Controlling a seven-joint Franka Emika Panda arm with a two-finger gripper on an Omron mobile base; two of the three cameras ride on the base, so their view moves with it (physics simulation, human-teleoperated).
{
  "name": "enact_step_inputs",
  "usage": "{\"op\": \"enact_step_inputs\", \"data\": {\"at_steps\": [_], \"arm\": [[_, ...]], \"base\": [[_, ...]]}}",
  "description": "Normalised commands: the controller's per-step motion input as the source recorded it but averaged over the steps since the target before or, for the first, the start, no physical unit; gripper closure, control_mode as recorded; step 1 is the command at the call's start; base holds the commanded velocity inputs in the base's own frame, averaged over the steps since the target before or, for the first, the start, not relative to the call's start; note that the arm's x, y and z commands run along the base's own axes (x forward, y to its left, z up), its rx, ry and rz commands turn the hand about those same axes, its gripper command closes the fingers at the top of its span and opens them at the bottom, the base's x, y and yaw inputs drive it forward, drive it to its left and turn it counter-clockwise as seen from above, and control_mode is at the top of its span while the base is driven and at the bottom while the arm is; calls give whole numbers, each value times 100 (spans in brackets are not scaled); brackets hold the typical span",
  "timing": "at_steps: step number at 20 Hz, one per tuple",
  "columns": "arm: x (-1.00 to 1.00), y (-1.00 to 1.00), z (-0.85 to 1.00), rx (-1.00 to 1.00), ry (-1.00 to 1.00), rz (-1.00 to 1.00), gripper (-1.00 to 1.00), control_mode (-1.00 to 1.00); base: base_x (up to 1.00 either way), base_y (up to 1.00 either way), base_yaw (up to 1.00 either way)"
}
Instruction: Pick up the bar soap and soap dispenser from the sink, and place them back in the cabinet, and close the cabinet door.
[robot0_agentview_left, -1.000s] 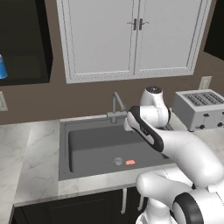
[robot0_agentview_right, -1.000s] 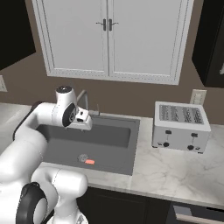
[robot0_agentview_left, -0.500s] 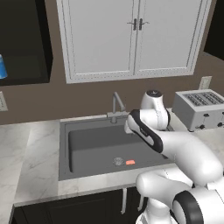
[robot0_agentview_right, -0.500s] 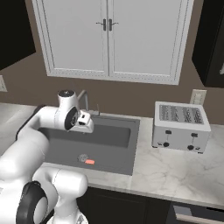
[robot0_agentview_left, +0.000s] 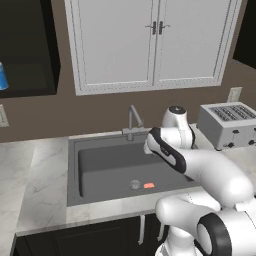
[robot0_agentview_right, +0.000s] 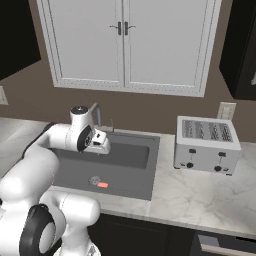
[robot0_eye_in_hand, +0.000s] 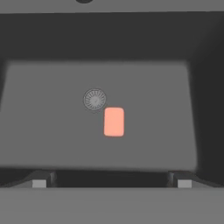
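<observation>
Bar soap (robot0_eye_in_hand: 113, 122): flat orange-red bar, lay on the floor of the sink (robot0_agentview_left: 100, 165), just beside the round drain (robot0_eye_in_hand: 95, 99) (apart from it, not touching). In the left base view it sat toward the near right part of the basin.

Gripper (robot0_eye_in_hand: 111, 183): jaws stood wide apart and empty, fingertips (robot0_eye_in_hand: 39, 183) at the lower edge of the hand view, poised above the basin with the soap between and beyond them, well clear of both pads.

Soap dispenser (robot0_agentview_left: 2, 76): blue bottle, stood in the dark open cabinet (robot0_agentview_left: 30, 50) at far left.

Faucet (robot0_agentview_left: 133, 120): behind the sink.

Toaster (robot0_agentview_right: 206, 145): on the counter (robot0_agentview_right: 200, 195), right of the sink.
</observation>
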Motion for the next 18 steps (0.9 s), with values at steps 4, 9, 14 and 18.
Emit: {"op": "enact_step_inputs", "data": {"at_steps": [4,9,14,18], "arm": [[10,-2,-18,0,0,0,-100,-100],[10,0,-20,0,0,0,-100,-100],[7,0,-20,0,0,0,-100,-100],[6,0,-21,0,0,0,-100,-100]], "base": [[0,0,0],[0,0,0],[0,0,0],[0,0,0]]}}
